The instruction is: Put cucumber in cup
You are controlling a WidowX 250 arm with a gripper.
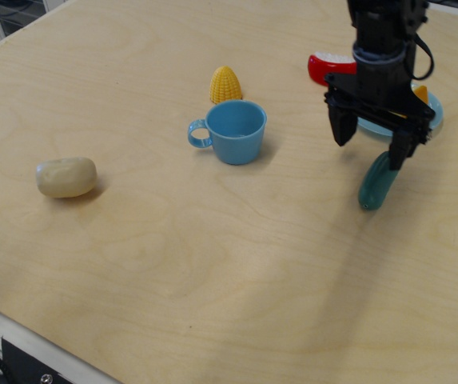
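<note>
The dark teal-green cucumber point(375, 186) lies on the wooden table at the right, its upper end hidden behind my gripper. The light blue cup point(235, 131) stands upright in the middle, ring handle to the left, apart from the cucumber. My black gripper point(371, 147) hangs open just above the cucumber's upper end, one finger at its left and one over its top. It holds nothing.
A yellow corn piece point(225, 84) stands just behind the cup. A beige potato-like lump point(66, 177) lies at the left. A light blue plate point(435, 120) with a yellow cheese wedge and a red-and-white piece point(323, 68) sit behind the gripper.
</note>
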